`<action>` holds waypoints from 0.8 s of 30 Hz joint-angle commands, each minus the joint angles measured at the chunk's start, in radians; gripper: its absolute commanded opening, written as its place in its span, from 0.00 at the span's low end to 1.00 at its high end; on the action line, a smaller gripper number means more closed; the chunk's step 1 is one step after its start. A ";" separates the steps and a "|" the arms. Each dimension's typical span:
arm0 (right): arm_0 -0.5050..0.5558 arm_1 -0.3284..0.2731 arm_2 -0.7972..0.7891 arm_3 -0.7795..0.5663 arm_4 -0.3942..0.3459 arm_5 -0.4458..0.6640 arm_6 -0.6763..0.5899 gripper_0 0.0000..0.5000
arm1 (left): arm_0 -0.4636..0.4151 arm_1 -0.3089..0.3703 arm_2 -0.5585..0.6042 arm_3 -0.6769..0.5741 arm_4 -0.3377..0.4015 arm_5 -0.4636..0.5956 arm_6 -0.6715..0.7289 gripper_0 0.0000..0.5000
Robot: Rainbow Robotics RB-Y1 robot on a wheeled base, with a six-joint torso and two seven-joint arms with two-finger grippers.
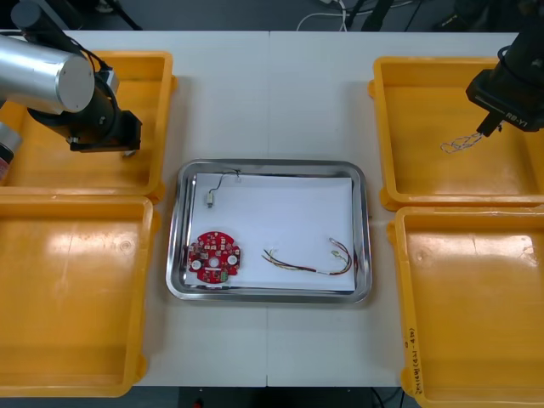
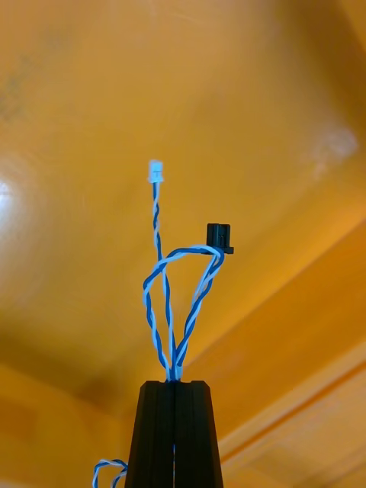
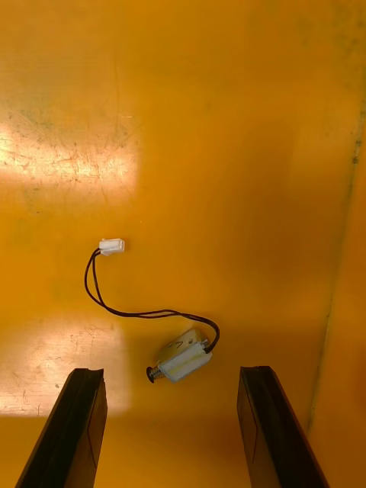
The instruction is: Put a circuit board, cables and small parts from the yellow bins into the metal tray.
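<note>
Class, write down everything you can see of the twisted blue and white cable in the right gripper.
The twisted blue and white cable is a thin, limp pair of wires wound together. One end carries a small white connector, the other a black connector. The right gripper is shut on it, with its loops standing out beyond the fingertips and another curl beside the fingers. It hangs over the far yellow bin on the robot's right; whether it touches the bin floor cannot be told.

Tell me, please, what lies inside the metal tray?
On its white lining: a red circuit board, a red and yellow cable and a black cable with a small part. The lining hides the tray's floor.
</note>
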 commanded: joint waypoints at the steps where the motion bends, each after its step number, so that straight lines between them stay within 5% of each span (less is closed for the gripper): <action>1: -0.001 -0.038 0.022 -0.114 0.011 0.095 0.036 0.00 | -0.045 0.026 -0.025 0.008 -0.007 -0.020 -0.097 1.00; 24: 0.032 0.023 0.071 -0.471 -0.061 0.125 0.402 0.00 | -0.007 0.026 -0.048 0.018 0.017 -0.101 -0.099 1.00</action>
